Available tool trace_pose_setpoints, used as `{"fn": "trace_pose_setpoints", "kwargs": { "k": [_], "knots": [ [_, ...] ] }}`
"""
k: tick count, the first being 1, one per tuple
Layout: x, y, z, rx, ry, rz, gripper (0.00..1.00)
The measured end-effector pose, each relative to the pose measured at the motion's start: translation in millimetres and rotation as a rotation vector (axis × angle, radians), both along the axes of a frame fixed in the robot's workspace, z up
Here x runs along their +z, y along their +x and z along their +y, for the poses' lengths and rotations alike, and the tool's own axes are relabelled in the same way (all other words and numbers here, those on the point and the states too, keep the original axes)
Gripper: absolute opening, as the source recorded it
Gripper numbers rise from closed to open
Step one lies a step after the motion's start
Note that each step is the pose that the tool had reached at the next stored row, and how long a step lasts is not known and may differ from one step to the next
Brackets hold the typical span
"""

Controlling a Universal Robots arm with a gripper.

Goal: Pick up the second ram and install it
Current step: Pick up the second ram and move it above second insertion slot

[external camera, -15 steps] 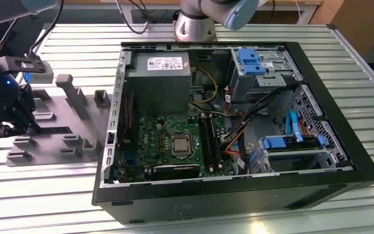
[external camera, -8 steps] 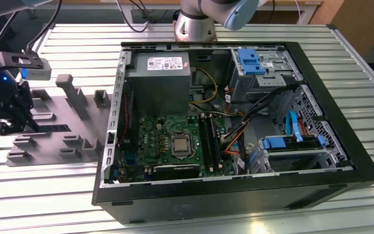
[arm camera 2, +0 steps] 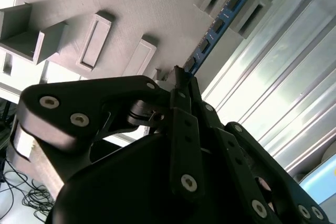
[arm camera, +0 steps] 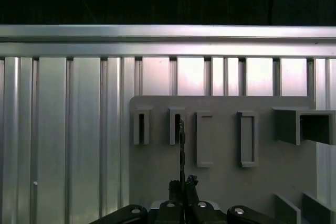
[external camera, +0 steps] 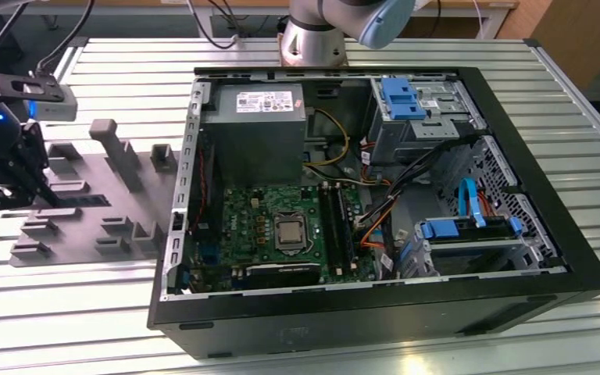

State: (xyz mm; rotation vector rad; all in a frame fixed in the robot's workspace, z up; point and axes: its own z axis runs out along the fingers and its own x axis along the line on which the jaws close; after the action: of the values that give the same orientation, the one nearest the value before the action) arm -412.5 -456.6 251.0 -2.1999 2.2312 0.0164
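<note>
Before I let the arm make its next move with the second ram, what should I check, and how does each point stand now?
1. Claw lined up on the second ram: ok.
2. Claw shut on the second ram's edge: ok.
3. Second ram standing on edge in the grey holder tray: ok, not lifted yet.
4. Computer case open, motherboard exposed: ok.
5. Free place in the memory slots: cannot tell.

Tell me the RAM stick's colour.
The second ram is blue with small dark chips, clearest in the second wrist view.
</note>
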Motion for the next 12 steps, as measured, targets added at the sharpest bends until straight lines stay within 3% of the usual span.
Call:
{"fn": "trace_pose_setpoints", "kwargs": {
  "k": [12],
  "knots": [
    [19.7,0.0,0.0,0.000,0.0001,-0.0001,0.14]
  ]
}}
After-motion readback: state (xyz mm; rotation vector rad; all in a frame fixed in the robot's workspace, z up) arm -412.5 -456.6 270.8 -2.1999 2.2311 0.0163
